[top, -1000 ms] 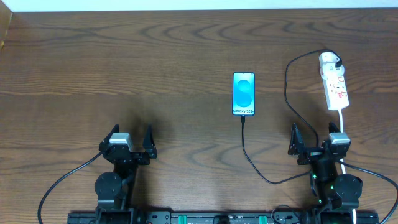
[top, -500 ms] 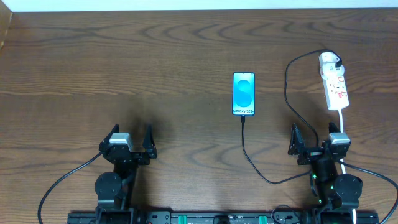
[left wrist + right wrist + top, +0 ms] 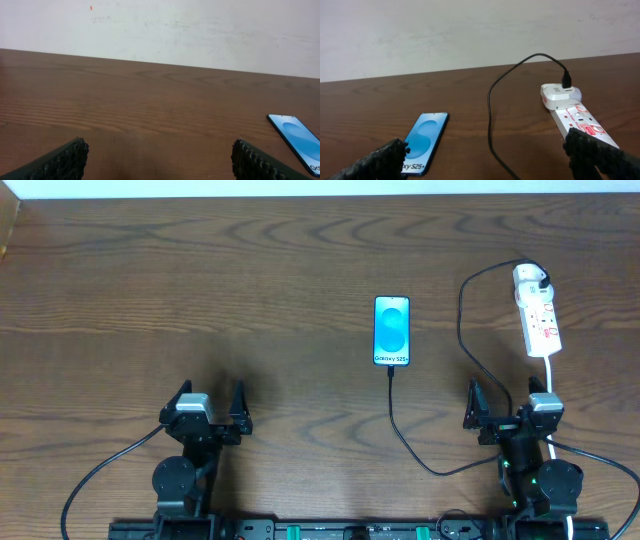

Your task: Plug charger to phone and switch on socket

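The phone (image 3: 392,331) lies screen-up on the wooden table, cyan-blue with dark "Galaxy S25+" text. It also shows in the right wrist view (image 3: 423,142) and at the right edge of the left wrist view (image 3: 296,137). The charger's thin black cable (image 3: 400,430) runs from the phone's near end, loops right and up to the white adapter (image 3: 530,278) sitting in the far end of the white socket strip (image 3: 540,318). The strip and adapter show in the right wrist view (image 3: 575,116). My left gripper (image 3: 206,402) and right gripper (image 3: 505,402) are open, empty, near the front edge.
The strip's white cord (image 3: 550,375) runs back toward the right arm's base. Thick black robot cables (image 3: 95,480) trail from both wrists at the front. A pale wall stands behind the table's far edge (image 3: 160,30).
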